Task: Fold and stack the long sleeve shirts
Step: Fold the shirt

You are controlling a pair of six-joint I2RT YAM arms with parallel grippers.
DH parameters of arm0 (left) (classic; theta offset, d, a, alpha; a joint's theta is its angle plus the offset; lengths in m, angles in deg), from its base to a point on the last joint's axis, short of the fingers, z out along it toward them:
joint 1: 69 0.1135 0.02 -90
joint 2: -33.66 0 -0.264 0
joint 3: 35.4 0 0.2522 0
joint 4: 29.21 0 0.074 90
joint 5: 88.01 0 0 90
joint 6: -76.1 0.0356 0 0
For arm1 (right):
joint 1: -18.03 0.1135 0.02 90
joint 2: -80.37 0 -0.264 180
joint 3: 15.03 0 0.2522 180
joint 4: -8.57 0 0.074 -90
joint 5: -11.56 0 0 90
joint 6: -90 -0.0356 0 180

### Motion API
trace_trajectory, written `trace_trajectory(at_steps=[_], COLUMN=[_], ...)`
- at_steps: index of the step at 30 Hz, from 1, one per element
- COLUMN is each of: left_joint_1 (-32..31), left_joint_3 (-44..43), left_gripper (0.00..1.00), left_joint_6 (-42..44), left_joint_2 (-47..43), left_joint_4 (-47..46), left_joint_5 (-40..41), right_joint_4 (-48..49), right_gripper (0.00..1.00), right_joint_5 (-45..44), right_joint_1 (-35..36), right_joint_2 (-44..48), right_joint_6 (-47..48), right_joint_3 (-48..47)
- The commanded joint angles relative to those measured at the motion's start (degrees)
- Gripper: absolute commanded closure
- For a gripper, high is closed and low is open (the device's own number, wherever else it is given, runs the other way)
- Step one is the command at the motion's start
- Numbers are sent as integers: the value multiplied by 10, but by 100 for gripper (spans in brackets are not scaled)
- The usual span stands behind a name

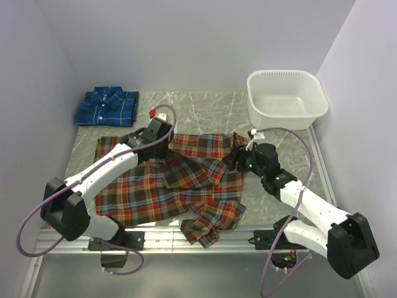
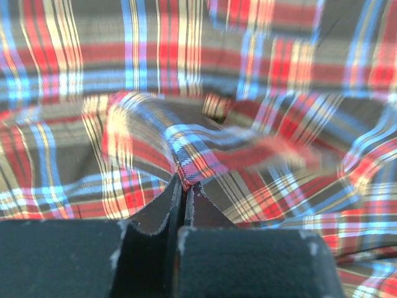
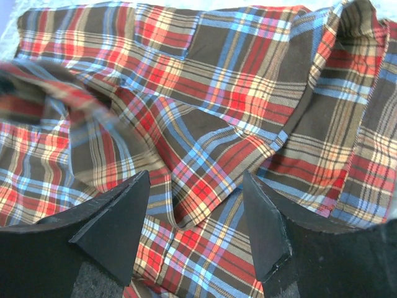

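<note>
The red-orange plaid shirt [image 1: 180, 186] lies spread and rumpled across the middle of the table, one sleeve trailing over the near edge. My left gripper [image 1: 154, 133] is at its far left part and is shut on a pinched ridge of the plaid cloth [image 2: 186, 158], which rises between the closed fingers [image 2: 183, 186]. My right gripper [image 1: 239, 155] hovers open over the shirt's right side, its fingertips [image 3: 133, 205] straddling a loose fold [image 3: 198, 186] without touching it. The blue plaid shirt [image 1: 107, 107] rests folded at the far left corner.
A white plastic tub [image 1: 286, 98] stands at the far right corner. A small red and white cable clip sits on the left gripper. Walls close in the table on the left, back and right. A metal rail [image 1: 186, 239] runs along the near edge.
</note>
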Motion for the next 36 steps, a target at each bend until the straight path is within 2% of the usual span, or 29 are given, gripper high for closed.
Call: trace_trajectory(at_steps=[1, 6, 10, 18, 28, 36], left_joint_1=[17, 50, 107, 169, 226, 244], left_joint_3=[-87, -158, -193, -284, -335, -379], left_gripper=[100, 100, 99, 99, 96, 95], left_joint_6=[27, 33, 35, 33, 22, 36], left_joint_2=[33, 74, 102, 181, 228, 263], left_joint_4=[59, 105, 133, 196, 219, 273], left_joint_5=[14, 3, -30, -83, -111, -55], right_joint_4=[-17, -36, -30, -50, -63, -49], right_gripper=[32, 33, 34, 35, 35, 35], right_joint_5=[-27, -19, 20, 82, 110, 129], right_joint_1=[-5, -10, -9, -9, -9, -9], right_joint_2=[-10, -60, -93, -150, -188, -205], right_joint_6=[-10, -16, -12, 42, 80, 79], right_joint_3=[-43, -83, -100, -136, -175, -171])
